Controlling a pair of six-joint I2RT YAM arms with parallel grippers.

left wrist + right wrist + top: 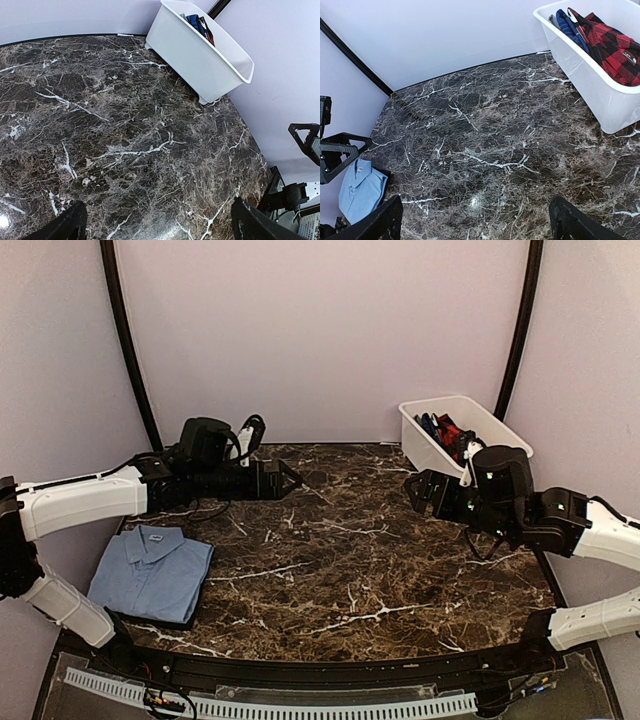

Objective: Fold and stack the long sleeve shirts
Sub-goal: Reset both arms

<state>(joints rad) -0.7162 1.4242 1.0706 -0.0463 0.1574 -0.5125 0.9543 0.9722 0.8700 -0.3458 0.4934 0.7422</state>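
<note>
- Locate the white rectangular plastic bin (425, 452) at the far right corner of the table. It sits at an angle to the walls, and its sides are smooth and flare outward toward the rim.
- Check its contents. You will see a crumpled red-and-black checked cloth shirt (612, 45) lying below the rim. A dark blue shirt (567, 22) is bunched just beside it.
- Find the light-blue collared button-front shirt (152, 572) at the near left corner. It is folded into a flat rectangle with the collar toward the far wall. It lies on a thin black mat (160, 620), of which only an edge shows.
- Note the tabletop (350, 560): glossy, dark brown, marble-patterned, with white veins.
- Left gripper (295, 478): the fingers are spread wide and hold nothing. It hangs above the far left of the table.
- Right gripper (415, 492): the fingers are spread wide and hold nothing. It hangs near the bin without touching it.
</note>
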